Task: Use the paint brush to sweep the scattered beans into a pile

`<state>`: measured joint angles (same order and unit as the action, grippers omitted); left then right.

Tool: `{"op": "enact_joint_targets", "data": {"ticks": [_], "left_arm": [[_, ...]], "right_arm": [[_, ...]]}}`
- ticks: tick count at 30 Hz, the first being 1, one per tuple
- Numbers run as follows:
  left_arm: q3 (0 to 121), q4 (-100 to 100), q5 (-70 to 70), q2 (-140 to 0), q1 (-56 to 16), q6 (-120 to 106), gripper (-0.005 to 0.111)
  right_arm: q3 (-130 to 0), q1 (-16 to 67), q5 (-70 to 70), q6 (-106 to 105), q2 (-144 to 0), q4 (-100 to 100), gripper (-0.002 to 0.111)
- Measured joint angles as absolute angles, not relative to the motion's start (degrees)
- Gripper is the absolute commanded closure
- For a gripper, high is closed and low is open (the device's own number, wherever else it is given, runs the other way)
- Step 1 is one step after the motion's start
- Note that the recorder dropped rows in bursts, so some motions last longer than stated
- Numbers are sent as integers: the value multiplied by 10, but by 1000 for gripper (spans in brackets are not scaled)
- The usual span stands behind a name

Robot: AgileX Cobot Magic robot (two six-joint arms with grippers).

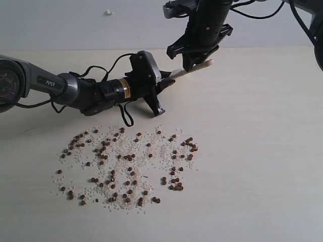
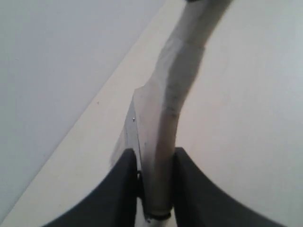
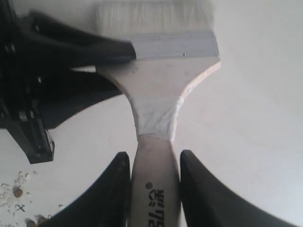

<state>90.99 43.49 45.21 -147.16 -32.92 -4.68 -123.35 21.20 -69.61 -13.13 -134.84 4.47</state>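
The left tool (image 2: 156, 158) is closed narrow on the paint brush (image 3: 161, 90). Its two black fingers (image 2: 113, 194) are pressed against the flat faces of the brush head, which is seen edge-on between them in the left wrist view. In the right wrist view one of those fingers is seen laid across the silver ferrule (image 3: 177, 45).

The right tool (image 3: 155, 158) is held about a third open around the pale wooden handle (image 3: 156, 194), with a black finger set against each side of it. Black printed characters are seen on the handle between them. The brush is thus gripped by both tools at once, the left at the head and the right on the handle.

The cream-white bristles (image 3: 154, 16) are pointed away from the right tool. Whether they touch the table (image 1: 262, 151) cannot be told.

In the exterior view the brush is found at the far side of the table. The left arm is stretched in low from the left, and the right arm is set above the brush.

The beans (image 1: 128, 158) are spread in a wide, loose patch on the near side of the table, mingled with fine white grains (image 1: 151, 151) and apart from the brush.
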Motion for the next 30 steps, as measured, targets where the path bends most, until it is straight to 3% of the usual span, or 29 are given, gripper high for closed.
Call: {"op": "enact_joint_targets", "data": {"ticks": [8,10,15,17,30], "left_arm": [[910,436,453,-1474,-332,-45,107],[910,436,454,-1474,-332,-42,107],[911,440,455,-1464,-332,-36,107],[911,440,441,-1458,-332,-33,107],[909,531,294,-1365,-321,176,107]], "right_arm": [[-1234,212,-691,-128,-1346,46,104],[-1237,212,-690,-128,-1345,43,93],[-1279,212,-694,-121,-1328,15,46],[-1293,211,-695,-116,-1305,5,38],[-1289,211,-697,-63,-1211,-85,40]]}}
